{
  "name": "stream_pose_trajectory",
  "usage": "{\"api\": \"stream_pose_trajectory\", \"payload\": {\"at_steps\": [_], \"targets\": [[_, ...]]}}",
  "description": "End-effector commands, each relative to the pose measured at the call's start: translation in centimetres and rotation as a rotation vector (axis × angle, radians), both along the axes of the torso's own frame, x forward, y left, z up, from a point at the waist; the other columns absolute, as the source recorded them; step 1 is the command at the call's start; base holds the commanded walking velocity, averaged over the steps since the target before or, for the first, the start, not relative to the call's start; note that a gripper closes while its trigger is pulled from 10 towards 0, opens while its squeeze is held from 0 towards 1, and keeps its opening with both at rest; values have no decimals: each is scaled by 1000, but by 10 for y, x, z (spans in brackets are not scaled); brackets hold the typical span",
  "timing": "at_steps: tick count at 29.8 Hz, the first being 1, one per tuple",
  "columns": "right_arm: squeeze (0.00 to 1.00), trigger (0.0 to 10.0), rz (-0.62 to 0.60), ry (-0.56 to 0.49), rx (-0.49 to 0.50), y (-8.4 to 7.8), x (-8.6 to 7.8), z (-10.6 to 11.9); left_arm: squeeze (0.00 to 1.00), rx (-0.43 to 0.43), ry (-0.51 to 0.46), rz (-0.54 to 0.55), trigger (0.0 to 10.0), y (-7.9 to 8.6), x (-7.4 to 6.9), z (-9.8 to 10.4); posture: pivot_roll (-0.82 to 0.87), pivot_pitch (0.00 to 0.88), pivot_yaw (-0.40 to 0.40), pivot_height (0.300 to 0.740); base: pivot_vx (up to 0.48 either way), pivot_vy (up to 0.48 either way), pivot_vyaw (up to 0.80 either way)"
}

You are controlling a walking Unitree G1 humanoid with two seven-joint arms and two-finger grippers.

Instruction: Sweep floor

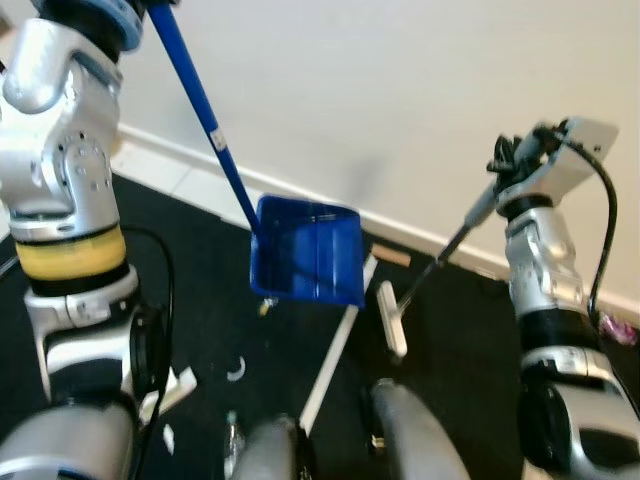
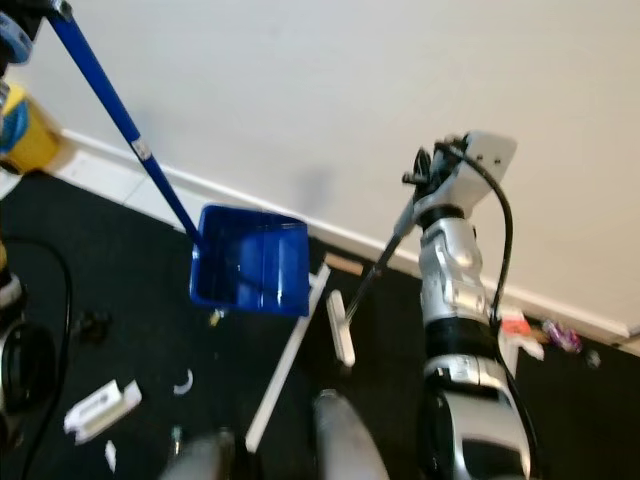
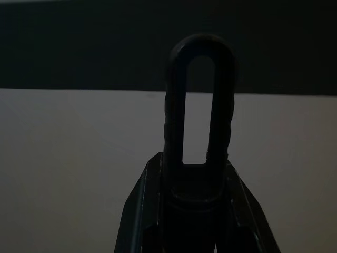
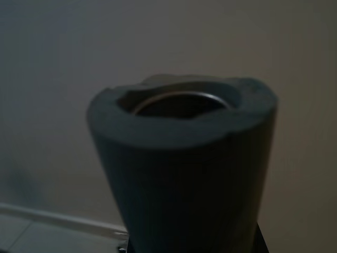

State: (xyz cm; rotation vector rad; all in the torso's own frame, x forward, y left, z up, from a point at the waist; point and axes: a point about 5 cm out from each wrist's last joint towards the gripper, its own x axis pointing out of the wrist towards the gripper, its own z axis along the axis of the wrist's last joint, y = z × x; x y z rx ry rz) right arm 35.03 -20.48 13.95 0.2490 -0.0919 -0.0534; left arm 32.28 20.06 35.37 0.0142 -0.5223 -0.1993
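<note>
While the blue plastic dustpan [image 1: 308,250] hangs tilted on its long blue pole from the left gripper [image 1: 150,5], closed round it, the right gripper [image 1: 510,165] clamps the broom's grey handle [image 1: 450,245], its pale head [image 1: 392,318] just beside the pan, over dark carpet [image 1: 210,290] strewn with white scraps [image 2: 100,408], below a white wall [image 1: 400,90].

The robot stands with both silver arms raised, elbows bent. Its left arm [image 1: 60,190] climbs steeply on its left side, the wrist lifted out past the top of the head views, and the left claw [image 3: 199,132] is closed around the looped end of a dark handle. The right arm [image 2: 458,290] rises almost upright on the other side, its wrist bent at the top toward the wall, and the right claw [image 2: 428,172] grips a grey foam-covered handle near its upper end.
</note>
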Motion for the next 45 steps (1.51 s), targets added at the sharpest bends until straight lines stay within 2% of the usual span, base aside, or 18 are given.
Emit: {"api": "stream_pose_trajectory", "payload": {"at_steps": [1, 14, 26, 45], "targets": [[0, 10000, -3, -19, 3, -1, 1, 5, 0, 4, -47, -7, 10000, -2, -4, 9, 22, 77, 9, 740, 0, 0, -756], [0, 10000, 1, -19, 3, 0, 1, 5, 0, 4, -31, 1, 10000, -1, -3, 3, 23, 74, 7, 740, 0, 0, -756], [0, 10000, 6, -16, 2, 0, 2, 4, 0, 2, 54, 45, 10000, 7, 3, -24, 22, 70, 7, 740, 0, 0, -758], [0, 10000, 7, -16, 3, -1, 2, 4, 0, -29, 83, 23, 10000, 6, 5, -35, 20, 71, 6, 740, 0, 0, -763]]}}
